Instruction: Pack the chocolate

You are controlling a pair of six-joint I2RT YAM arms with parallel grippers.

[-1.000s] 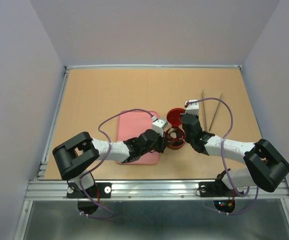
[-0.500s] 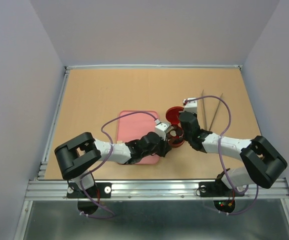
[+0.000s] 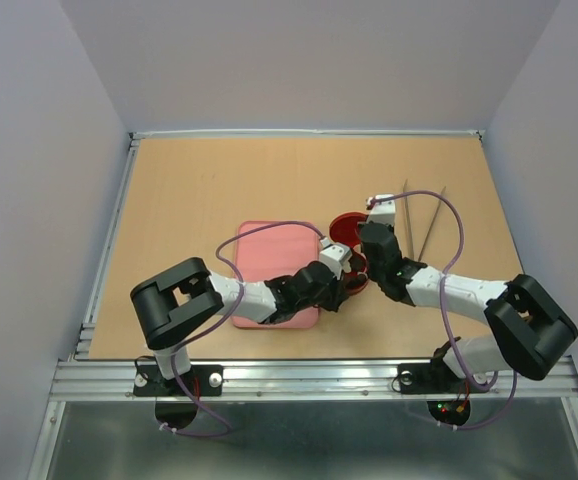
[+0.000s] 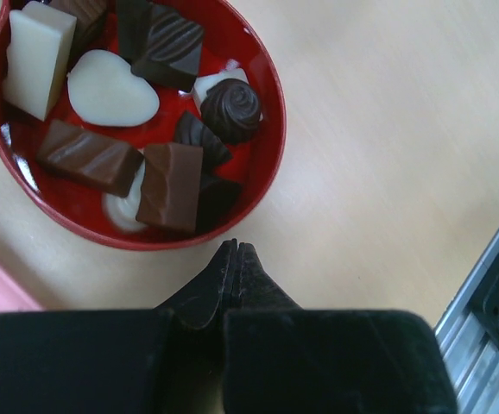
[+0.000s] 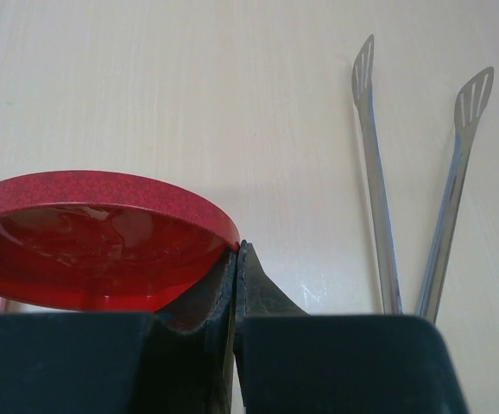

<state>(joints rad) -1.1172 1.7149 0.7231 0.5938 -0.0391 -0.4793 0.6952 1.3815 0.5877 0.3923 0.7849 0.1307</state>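
The chocolate [image 4: 170, 185], dark brown and cream-white pieces, lies in the round red tin [image 4: 275, 95]. My left gripper [image 4: 235, 247] is shut with nothing in it. Its tips rest on the table right at the tin's near rim. The red lid [image 5: 94, 250] hangs tilted with its shiny inside showing, and my right gripper [image 5: 239, 250] is shut on its edge. In the top view the lid [image 3: 343, 226] sits just behind the tin [image 3: 354, 276], which the two grippers mostly hide. The left gripper [image 3: 341, 268] meets the tin from the left, and the right gripper [image 3: 362, 246] is over it.
A pink tray [image 3: 269, 260] lies left of the tin, under my left arm. Metal tongs [image 3: 424, 222] lie on the table to the right, just beyond the lid. The metal rail [image 4: 483, 293] of the table's near edge is on the near side of my left gripper.
My left arm has swung right and pushed its gripper up against the tin, hiding most of it. The right gripper has kept the lid almost where it was.
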